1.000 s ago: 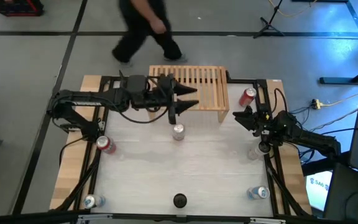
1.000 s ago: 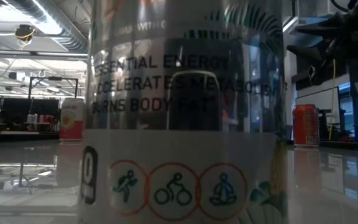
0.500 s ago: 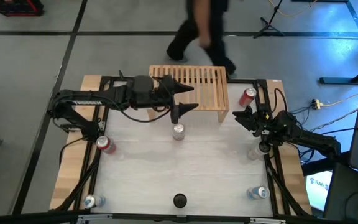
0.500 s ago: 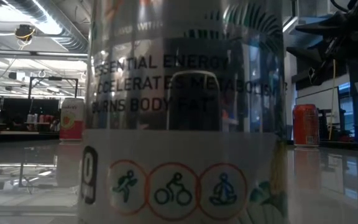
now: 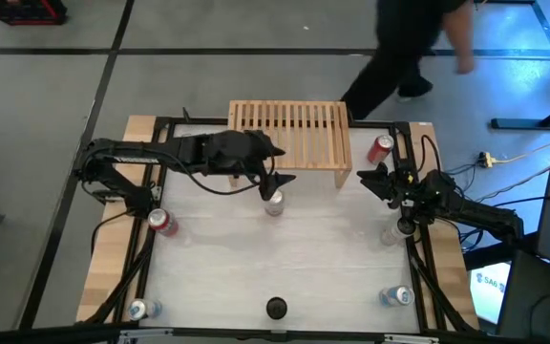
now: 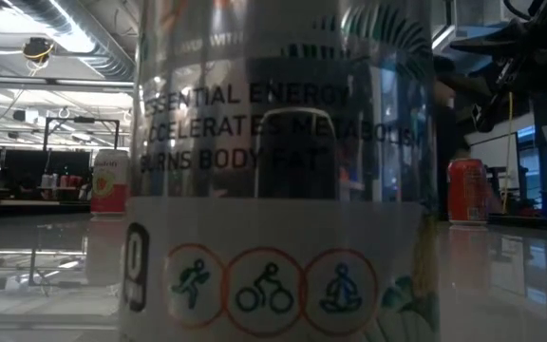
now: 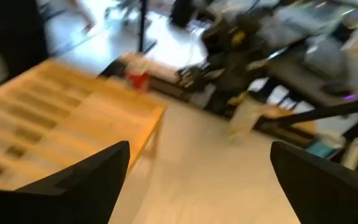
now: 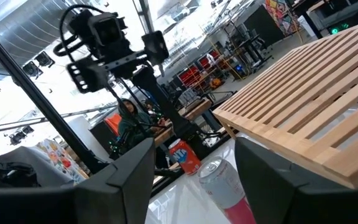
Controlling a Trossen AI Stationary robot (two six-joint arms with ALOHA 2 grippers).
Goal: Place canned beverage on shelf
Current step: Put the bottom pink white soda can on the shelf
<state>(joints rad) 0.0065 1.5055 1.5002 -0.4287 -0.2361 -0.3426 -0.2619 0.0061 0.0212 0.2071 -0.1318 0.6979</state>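
The left gripper (image 5: 273,182) hung over the table (image 5: 218,258) just in front of the shelf (image 5: 291,129), its fingers spread wide and empty in the left wrist view. Directly on its near side stood a silver beverage can (image 5: 274,203), upright on the table and apart from the fingers. The shelf, a low light-wood rack with a slatted top, sat at the far edge of the table, with nothing resting on its bars.

The right gripper (image 5: 374,179) waited at the right side of the table, near the shelf's right leg, its fingers partly apart and holding nothing. A red can (image 5: 381,147) stood upright just beyond it at the far right corner.

Other cans stood around the table: a red one (image 5: 163,223) at the left, a blue one (image 5: 139,310) at the near left, another (image 5: 398,296) at the near right. In the low view a tall can (image 6: 283,171) filled most of the picture. A person (image 5: 404,48) walked past behind the shelf.
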